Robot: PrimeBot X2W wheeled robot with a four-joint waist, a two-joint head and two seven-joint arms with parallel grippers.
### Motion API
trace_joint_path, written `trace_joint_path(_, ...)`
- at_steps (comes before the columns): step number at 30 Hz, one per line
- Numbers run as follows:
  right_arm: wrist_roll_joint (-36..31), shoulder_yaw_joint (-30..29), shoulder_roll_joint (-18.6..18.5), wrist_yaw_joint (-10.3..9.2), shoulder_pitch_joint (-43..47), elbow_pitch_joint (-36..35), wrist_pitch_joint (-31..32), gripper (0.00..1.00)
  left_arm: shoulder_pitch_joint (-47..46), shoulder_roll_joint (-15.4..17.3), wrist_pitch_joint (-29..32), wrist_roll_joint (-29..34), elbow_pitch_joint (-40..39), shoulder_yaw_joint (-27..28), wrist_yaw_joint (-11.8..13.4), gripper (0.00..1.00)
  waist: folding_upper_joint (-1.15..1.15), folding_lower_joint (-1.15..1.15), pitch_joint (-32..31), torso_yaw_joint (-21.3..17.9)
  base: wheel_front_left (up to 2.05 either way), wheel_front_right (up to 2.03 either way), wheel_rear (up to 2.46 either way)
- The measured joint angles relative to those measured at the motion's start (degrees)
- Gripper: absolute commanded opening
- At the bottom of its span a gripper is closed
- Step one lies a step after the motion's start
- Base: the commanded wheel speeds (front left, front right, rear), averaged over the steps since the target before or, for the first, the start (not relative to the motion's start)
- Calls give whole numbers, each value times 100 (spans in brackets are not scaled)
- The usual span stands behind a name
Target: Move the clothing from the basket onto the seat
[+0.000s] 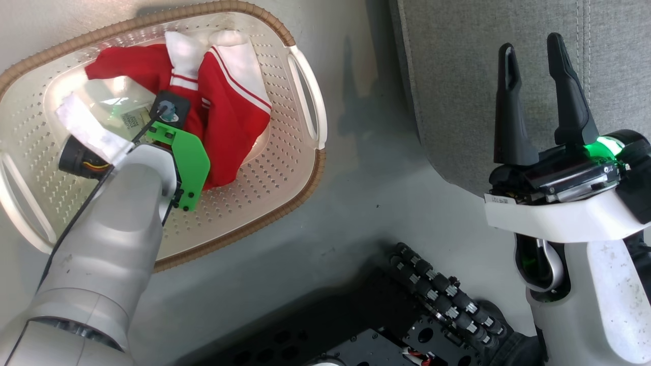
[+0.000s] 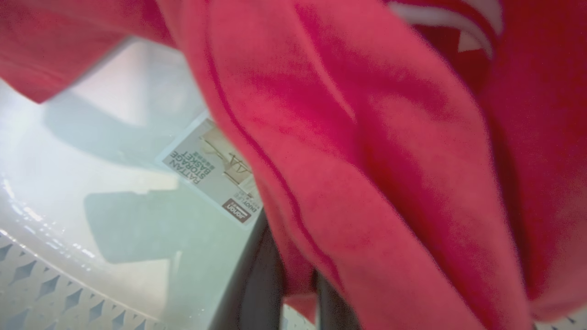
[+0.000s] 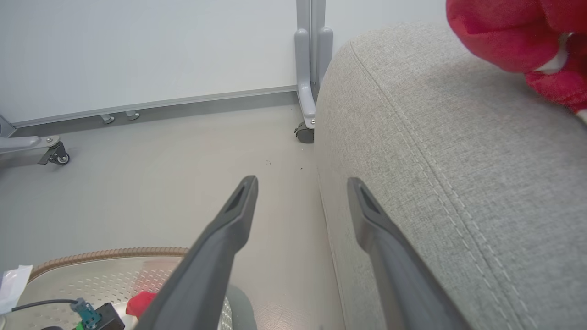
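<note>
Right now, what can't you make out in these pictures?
- Left end effector: fingertips buried under the red garment, left wrist view.
- Basket label: same view, partly covered by that garment.
- Second red garment on the seat: right wrist view, cut off by the frame's edge.

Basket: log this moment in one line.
left hand: shut on red garment in basket | right hand: open, empty, at seat edge | second red garment: on seat
</note>
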Motion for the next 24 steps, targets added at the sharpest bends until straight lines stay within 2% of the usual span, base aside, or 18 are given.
trace_joint_path(7, -55, -32, 1, 0, -153, -2, 0, 100, -14, 189, -793, 98, -204, -97, -44, 0, 0, 0, -119, 9, 0, 0, 0)
trace_joint_path(17, -343, -268, 2, 0, -54, -13, -1, 100, 225, 165, -1828, 80, -662, -204, -143, 0, 0, 0, -521, 324, 0, 0, 0)
trace_joint_path(24, -617, -405, 4, 0, 92, -48, 108, 100, 510, 56, -2258, -51, -1089, -189, -102, 0, 0, 0, -948, 558, 0, 0, 0)
